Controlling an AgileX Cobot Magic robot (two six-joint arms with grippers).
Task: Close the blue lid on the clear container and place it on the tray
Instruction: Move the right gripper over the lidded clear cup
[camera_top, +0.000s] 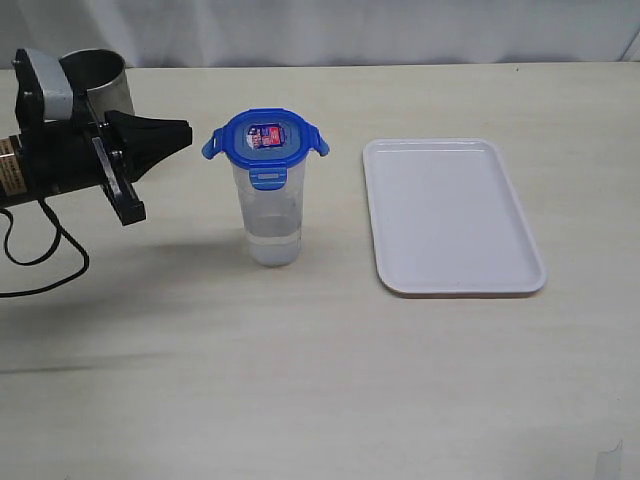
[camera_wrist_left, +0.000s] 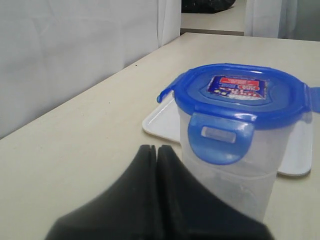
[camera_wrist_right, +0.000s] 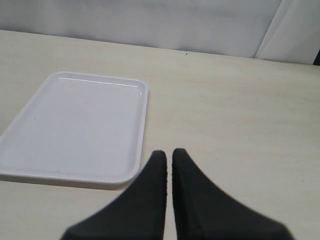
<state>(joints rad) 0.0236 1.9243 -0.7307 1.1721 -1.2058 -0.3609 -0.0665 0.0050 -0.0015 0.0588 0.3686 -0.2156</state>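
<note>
Glossy plastic blue lid (camera_top: 265, 137); translucent container (camera_top: 270, 215) — smooth

We see the lid (camera_top: 265, 135) atop the container (camera_top: 271, 215) on the worktop (camera_top: 300, 380), the tray (camera_top: 450, 215) apart to its right, the metal cup (camera_top: 100, 85) behind the left hand (camera_top: 188, 134) at left.

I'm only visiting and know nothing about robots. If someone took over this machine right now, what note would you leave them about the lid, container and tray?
Left pincer: shut, empty, aimed at the clear container, just short of it.
Right pincer: shut, empty, above the table near the tray.
Things: the blue lid sits on the container, which stands upright on the table beside the tray, not on it.
Done: lid on, front flap down.
Left: side flaps stick out, so probably press them down, then move the container onto the tray.
</note>
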